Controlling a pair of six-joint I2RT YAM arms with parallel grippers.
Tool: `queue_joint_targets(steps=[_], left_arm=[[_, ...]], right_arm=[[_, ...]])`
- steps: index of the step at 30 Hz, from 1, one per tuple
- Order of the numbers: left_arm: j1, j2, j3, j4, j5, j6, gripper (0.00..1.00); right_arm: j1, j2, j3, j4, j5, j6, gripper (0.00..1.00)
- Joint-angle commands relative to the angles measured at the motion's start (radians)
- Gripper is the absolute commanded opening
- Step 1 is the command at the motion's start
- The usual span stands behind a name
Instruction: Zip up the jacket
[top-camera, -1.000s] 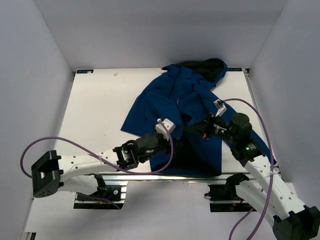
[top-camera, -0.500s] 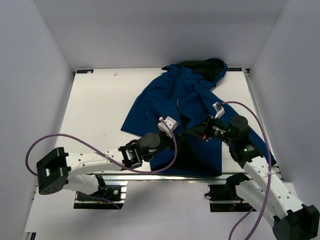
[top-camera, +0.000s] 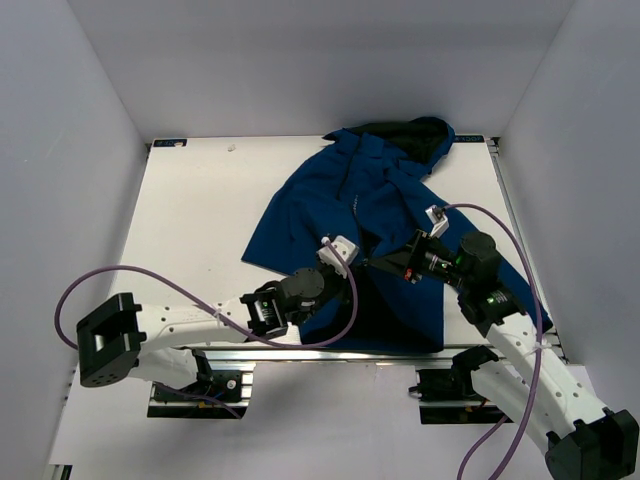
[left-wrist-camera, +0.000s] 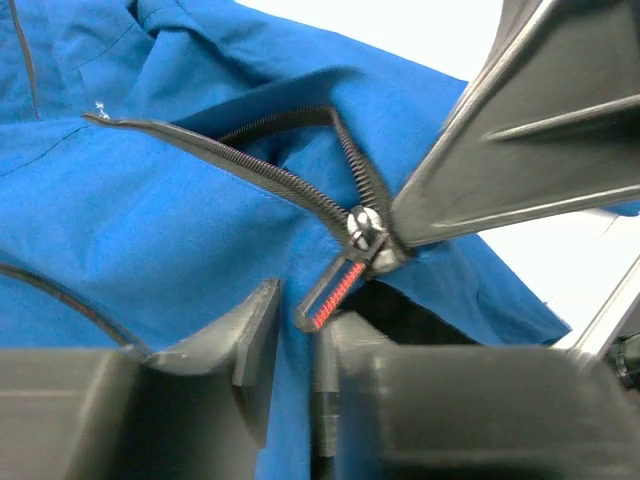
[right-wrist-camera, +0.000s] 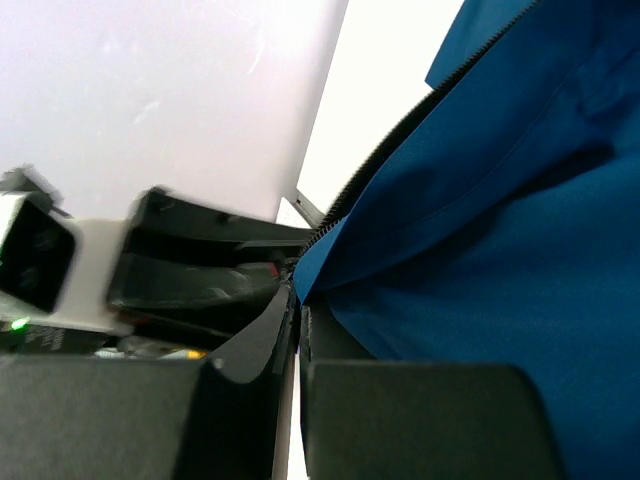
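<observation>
**Jacket** (top-camera: 370, 195) – royal blue with a black lining. It lies spread on the right half of the tabletop (top-camera: 195, 215). The hood reaches the far right corner, the hem runs along the near edge, and the right side lies close to the right edge. White surface shows from the jacket's left side across to the left edge. Plain walls (top-camera: 70, 150) rise at the left, far and right edges.

**Zip** – in the left wrist view, two rows of dark teeth (left-wrist-camera: 265, 175) spread apart above a metal slider (left-wrist-camera: 367, 228). A red-striped pull tab (left-wrist-camera: 333, 290) hangs down and to the left of it.

**Left pincer** (left-wrist-camera: 297, 350) – well above the table, over the middle of the jacket at the zip. Its jaws are part-way apart with a narrow gap between them. The end of the pull tab sits in that gap and no pinch on it is visible.

**Right pincer** (right-wrist-camera: 298, 335) – closed flat on the jacket's front edge, just beside the slider. Blue cloth runs out from between its jaws. Its tips nearly meet the left pincer's, with very little room between them.
</observation>
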Motion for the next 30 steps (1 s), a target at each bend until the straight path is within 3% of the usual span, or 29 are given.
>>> queue_joint_targets(steps=[1, 4, 12, 18, 26, 30], left_arm=[[-0.014, -0.073, -0.009, 0.039, -0.031, 0.019, 0.20], [-0.022, -0.096, -0.016, 0.031, -0.032, 0.021, 0.08], [-0.043, -0.110, -0.012, -0.001, -0.031, 0.024, 0.00], [-0.045, -0.114, -0.009, -0.033, -0.041, 0.011, 0.00], [-0.045, -0.121, 0.004, -0.070, -0.003, -0.002, 0.00], [-0.045, -0.121, 0.011, -0.088, 0.017, -0.008, 0.00]], right_arm=[[0.002, -0.009, -0.023, 0.038, 0.028, 0.036, 0.00], [0.002, -0.001, -0.039, 0.048, 0.044, 0.052, 0.00], [0.002, 0.036, -0.024, 0.079, 0.028, -0.005, 0.02], [0.002, 0.014, 0.062, -0.084, 0.044, -0.218, 0.38], [0.002, -0.013, 0.226, -0.341, 0.071, -0.531, 0.49], [0.004, -0.039, 0.284, -0.380, -0.035, -0.745, 0.53]])
